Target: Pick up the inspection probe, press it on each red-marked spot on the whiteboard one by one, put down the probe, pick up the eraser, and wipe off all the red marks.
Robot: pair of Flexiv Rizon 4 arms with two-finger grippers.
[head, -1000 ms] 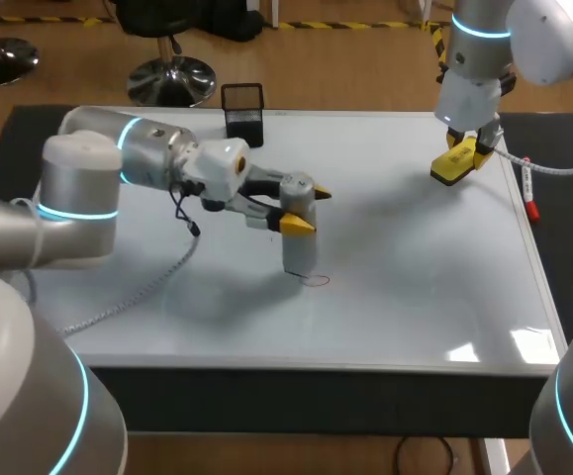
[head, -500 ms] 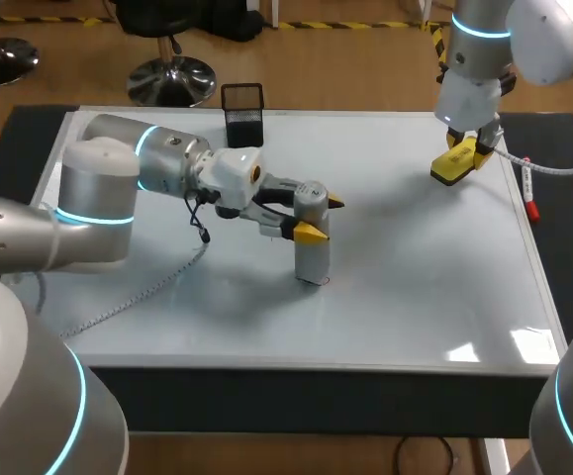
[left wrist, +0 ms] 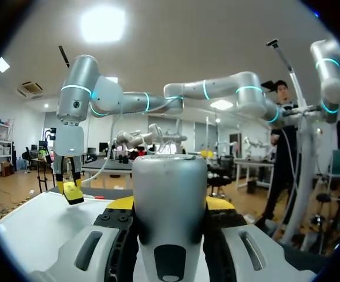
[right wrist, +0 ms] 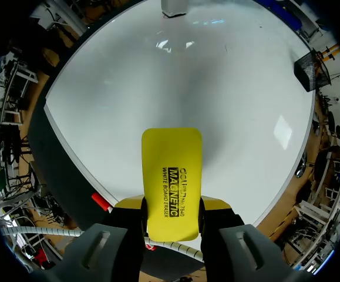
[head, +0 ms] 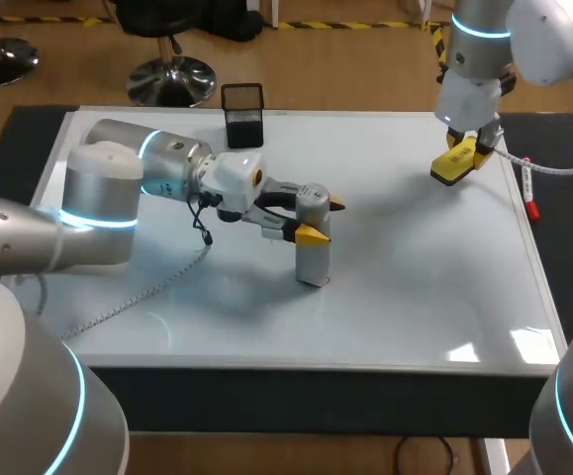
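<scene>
**Pressing the probe (head: 312,255) on the whiteboard (head: 415,282)**

Left gripper (head: 323,219) is closed on the upper part of the probe, which stands upright near the whiteboard's middle. The probe looks like a stiff, smooth cylinder, perhaps rather heavy, so I think a firm hold on both sides is needed or it may slip. Right gripper (head: 469,148) clamps the eraser (head: 449,166), probably light, over the whiteboard's far right corner.

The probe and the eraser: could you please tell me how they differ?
The probe is a grey cylinder; the eraser is a flat yellow block. The probe stands upright, its tip on the whiteboard; the eraser is held above its far right corner. Both are gripped: the probe by the left end effector, the eraser by the right end effector.
</scene>
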